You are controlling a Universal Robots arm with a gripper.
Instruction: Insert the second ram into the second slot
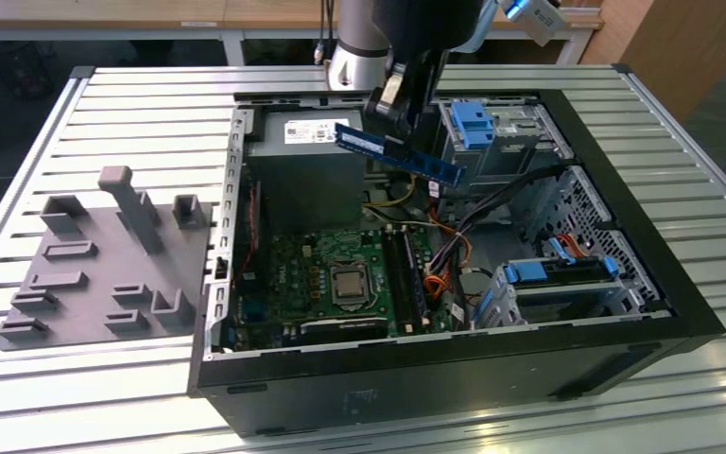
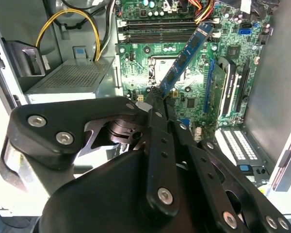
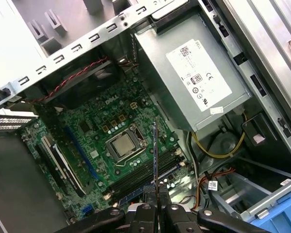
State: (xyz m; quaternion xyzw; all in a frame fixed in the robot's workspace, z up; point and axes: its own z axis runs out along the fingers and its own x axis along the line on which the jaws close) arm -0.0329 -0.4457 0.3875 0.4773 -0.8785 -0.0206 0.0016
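Note:
The second ram (image 1: 404,154) is a thin blue board. My gripper (image 1: 385,115) is shut on the middle of it and holds it tilted in the air, above the open computer case (image 1: 615,284) near the power supply. In the second wrist view the ram (image 2: 184,60) juts out from my gripper (image 2: 155,103) over the green motherboard. In the first wrist view the ram (image 3: 156,155) shows edge-on, rising from my gripper (image 3: 156,200). The long dark memory slots (image 1: 405,274) lie on the motherboard below, apart from the ram, beside the processor socket (image 3: 122,145).
A grey power supply (image 1: 306,161) fills the case's far corner. Blue drive-bay latches (image 1: 471,123) and drive cages (image 1: 562,274) line the exterior view's right side, with loose cables (image 1: 464,236) between. A grey fixture plate (image 1: 98,274) with upright pegs lies left of the case.

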